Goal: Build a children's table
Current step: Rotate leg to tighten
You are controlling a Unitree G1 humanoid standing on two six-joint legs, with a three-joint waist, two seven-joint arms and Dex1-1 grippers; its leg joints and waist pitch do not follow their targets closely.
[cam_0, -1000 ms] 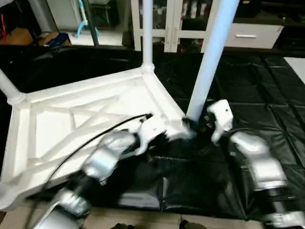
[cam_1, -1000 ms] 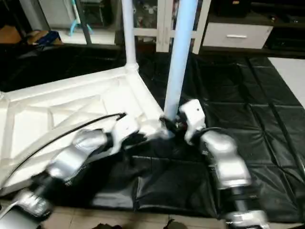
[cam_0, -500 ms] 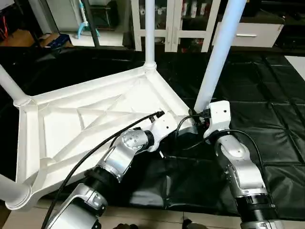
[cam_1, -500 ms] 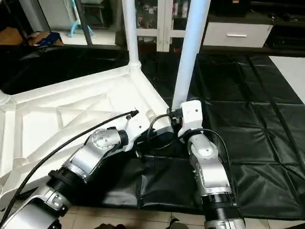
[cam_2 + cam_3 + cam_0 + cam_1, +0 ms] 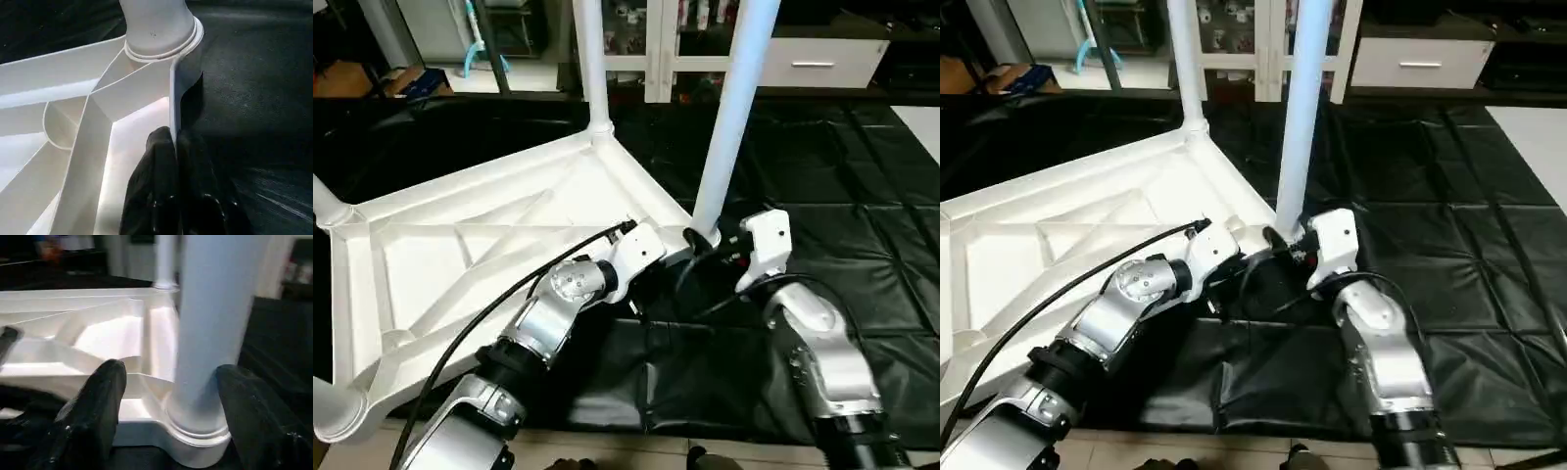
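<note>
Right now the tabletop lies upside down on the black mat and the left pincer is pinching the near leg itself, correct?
Not the leg. The left pincer pinches the rim of the tabletop just below the near leg, as the left wrist view shows. The tabletop does lie upside down on the black mat.

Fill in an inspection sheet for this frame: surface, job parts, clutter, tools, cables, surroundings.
Surface: black quilted floor mat, creased near the robot.
Job's things: tabletop lies underside up; four legs in the corner sockets, nearest leg upright at the near right corner.
Clutter: nothing seen on the mat.
Tools: left tool shut on the tabletop's rim wall by that corner; right tool open, fingers either side of the leg's base, not touching.
Cables: black cable along the left forearm; loops by the right wrist.
Surroundings: white cabinets, a drawer unit.
</note>
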